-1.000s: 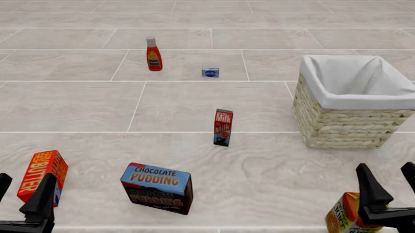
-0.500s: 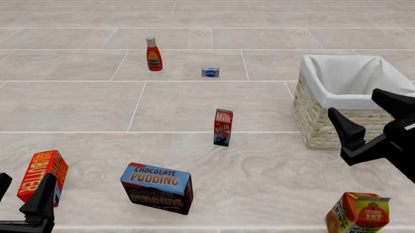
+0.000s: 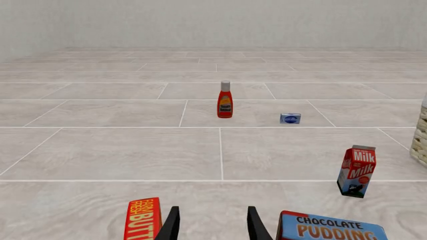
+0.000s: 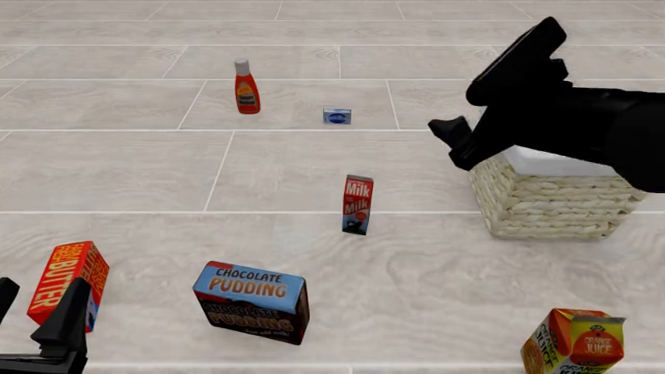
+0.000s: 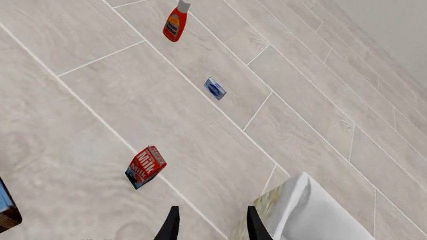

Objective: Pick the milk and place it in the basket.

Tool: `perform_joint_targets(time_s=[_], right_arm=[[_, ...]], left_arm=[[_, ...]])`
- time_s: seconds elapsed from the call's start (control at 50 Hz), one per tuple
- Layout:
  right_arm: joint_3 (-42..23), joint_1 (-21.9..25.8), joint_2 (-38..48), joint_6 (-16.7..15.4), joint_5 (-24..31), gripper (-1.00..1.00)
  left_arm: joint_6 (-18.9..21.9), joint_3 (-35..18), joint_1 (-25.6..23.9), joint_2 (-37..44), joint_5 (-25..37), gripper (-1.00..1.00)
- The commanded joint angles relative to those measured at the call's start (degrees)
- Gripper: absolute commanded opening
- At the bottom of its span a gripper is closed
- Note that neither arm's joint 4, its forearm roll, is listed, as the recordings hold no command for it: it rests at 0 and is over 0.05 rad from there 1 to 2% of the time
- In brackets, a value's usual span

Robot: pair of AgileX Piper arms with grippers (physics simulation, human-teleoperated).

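The milk (image 4: 357, 204), a slim red carton with white lettering, stands upright in the middle of the floor. It also shows in the left wrist view (image 3: 357, 171) and the right wrist view (image 5: 145, 167). The wicker basket (image 4: 550, 199) with white lining (image 5: 313, 210) stands to its right, and my right arm hides its top. My right gripper (image 4: 493, 78) is open and empty, raised over the basket's left side, up and right of the milk. My left gripper (image 4: 40, 300) is open and empty at the front left, far from the milk.
A red sauce bottle (image 4: 246, 87) and a small blue box (image 4: 337, 116) stand at the back. A chocolate pudding box (image 4: 251, 301) and a red butter box (image 4: 68, 282) are at the front left. An orange juice carton (image 4: 574, 343) is at the front right.
My right arm has risen from the front right corner and swung up and leftward over the basket, now covering its top. The left arm and all objects are unmoved.
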Motion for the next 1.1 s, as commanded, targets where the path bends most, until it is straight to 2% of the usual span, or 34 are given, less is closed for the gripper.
perform_joint_targets(time_s=[0.02,0.04,0.08,0.16,0.24,0.36,0.46,0.48,0.76,1.0,1.1], right_arm=[[-14.3,2.61,12.72,-0.69,9.63,1.0],[-14.34,2.61,12.74,-0.69,9.65,1.0],[-17.77,4.42,15.68,0.38,13.05,1.0],[-21.53,3.47,18.3,0.64,14.56,1.0],[-24.36,4.89,22.15,1.84,17.82,1.0],[-28.41,3.54,26.88,0.98,19.91,1.0],[-30.41,4.62,29.64,1.27,21.47,1.0],[-30.82,6.5,30.59,2.88,21.83,1.0],[-30.79,8.3,36.84,5.98,18.49,1.0],[-31.46,7.09,40.27,4.89,17.41,1.0],[-31.51,7.65,41.34,5.77,16.6,1.0]], left_arm=[[0.01,0.0,-0.01,0.01,0.0,1.0],[0.01,0.0,-0.01,0.01,0.0,1.0],[0.01,0.0,0.01,-0.01,0.0,1.0],[0.01,0.0,0.0,0.01,0.0,1.0],[0.02,0.0,0.01,0.02,0.0,1.0],[0.01,0.0,0.0,0.01,0.0,1.0],[-0.02,0.0,0.01,-0.01,0.0,1.0],[0.0,0.0,0.01,0.0,0.0,1.0],[0.0,0.0,0.01,0.0,0.0,1.0],[0.0,0.0,0.01,-0.01,0.0,1.0],[0.0,0.0,0.0,0.0,0.0,1.0]])
